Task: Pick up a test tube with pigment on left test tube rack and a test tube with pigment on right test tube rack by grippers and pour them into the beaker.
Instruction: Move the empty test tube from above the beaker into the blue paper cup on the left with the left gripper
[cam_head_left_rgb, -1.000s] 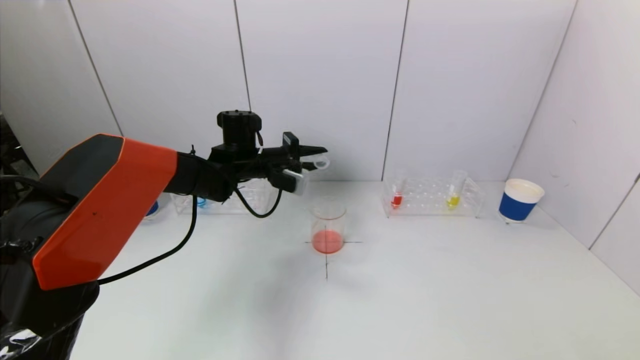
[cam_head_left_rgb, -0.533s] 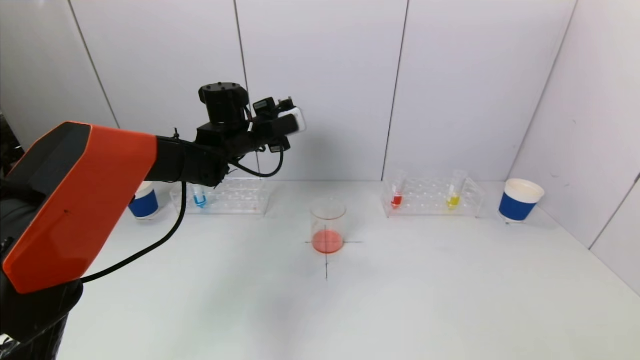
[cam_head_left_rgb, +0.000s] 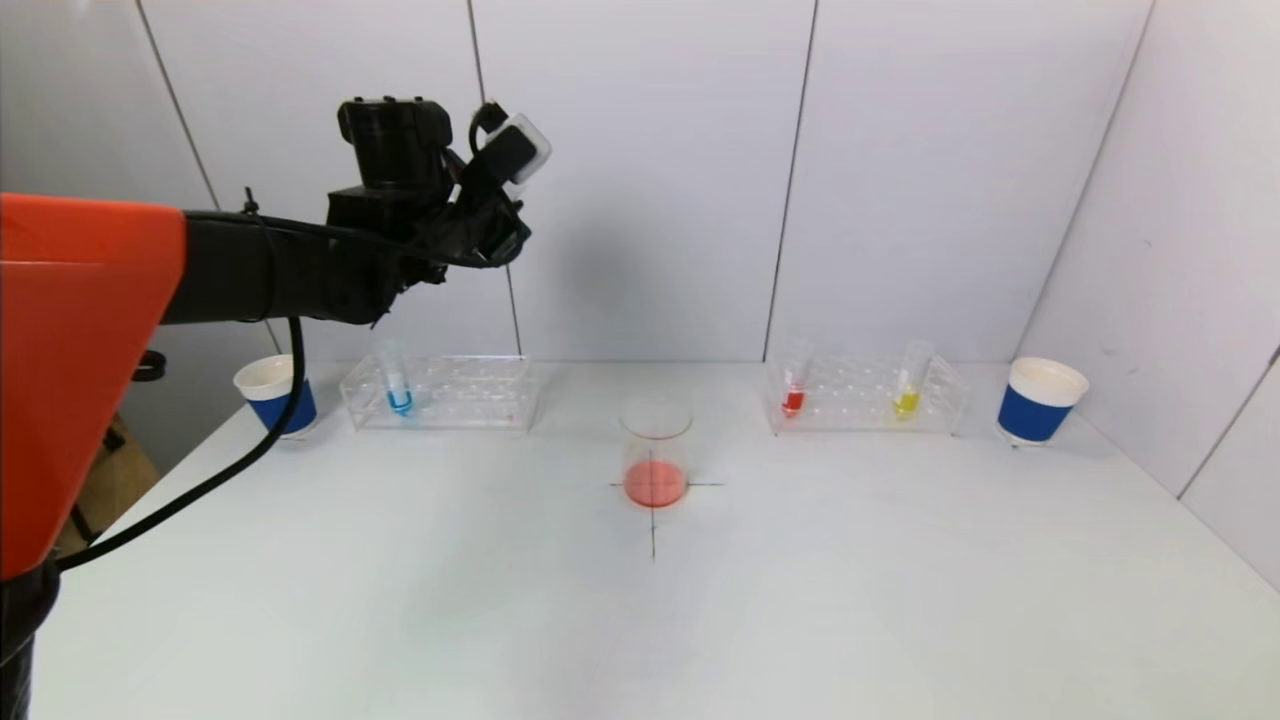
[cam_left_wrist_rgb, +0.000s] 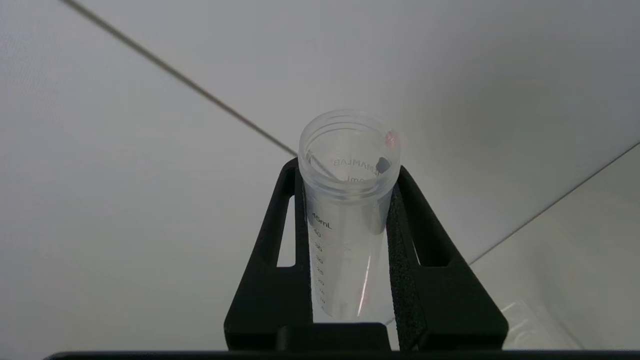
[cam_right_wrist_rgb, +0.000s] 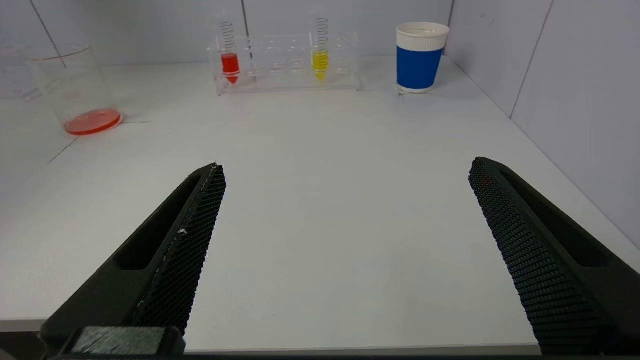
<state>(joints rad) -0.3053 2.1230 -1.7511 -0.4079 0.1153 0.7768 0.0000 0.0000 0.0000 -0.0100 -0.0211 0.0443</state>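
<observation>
My left gripper (cam_left_wrist_rgb: 348, 172) is shut on a clear, emptied test tube (cam_left_wrist_rgb: 345, 240) that has a trace of red at its rim. In the head view the left wrist (cam_head_left_rgb: 430, 215) is raised high in front of the back wall, above the left rack (cam_head_left_rgb: 470, 395). That rack holds a tube with blue pigment (cam_head_left_rgb: 399, 388). The beaker (cam_head_left_rgb: 656, 455) stands at the table's middle with red liquid in it. The right rack (cam_head_left_rgb: 865, 398) holds a red tube (cam_head_left_rgb: 794, 388) and a yellow tube (cam_head_left_rgb: 909, 385). My right gripper (cam_right_wrist_rgb: 347, 165) is open and empty, held well above the table's front edge.
A blue and white paper cup (cam_head_left_rgb: 275, 393) stands left of the left rack. Another paper cup (cam_head_left_rgb: 1040, 400) stands right of the right rack, near the side wall. A black cross is marked under the beaker.
My left arm has lifted and swung back to the left, away from above the beaker. The tube has turned from tipped over the beaker to mouth up. The right arm has not moved.
</observation>
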